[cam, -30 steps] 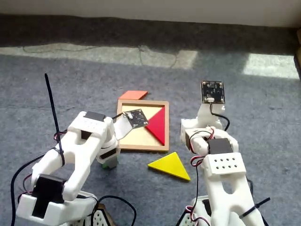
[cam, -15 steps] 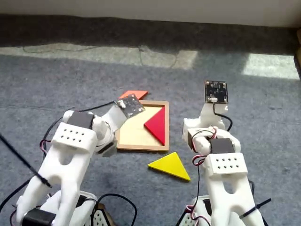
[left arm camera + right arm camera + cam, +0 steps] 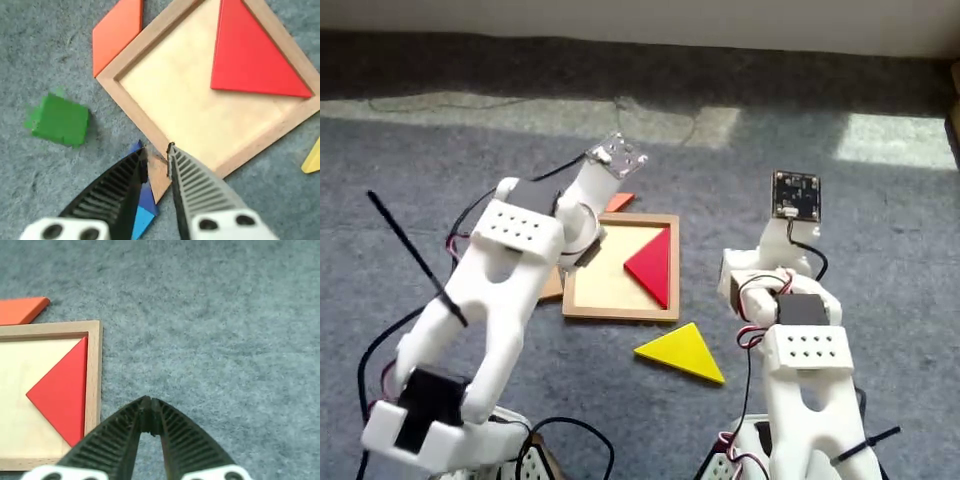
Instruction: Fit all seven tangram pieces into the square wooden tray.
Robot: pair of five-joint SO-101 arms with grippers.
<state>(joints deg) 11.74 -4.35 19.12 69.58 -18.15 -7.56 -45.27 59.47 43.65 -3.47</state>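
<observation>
The left arm [image 3: 505, 275] has swung up over the wooden tray [image 3: 620, 313] on the carpet [image 3: 880, 220], its left pincer [image 3: 156, 149] open a crack above a tan piece [image 3: 159, 180], holding nothing, and the right pincer [image 3: 150, 406] is closed and empty.

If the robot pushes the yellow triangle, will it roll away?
Probably not: the yellow triangle lies flat on the carpet, so it should slide, maybe dragging on the fuzzy pile. It looks stiff and thin, so gripping its edge may be tricky.
</observation>
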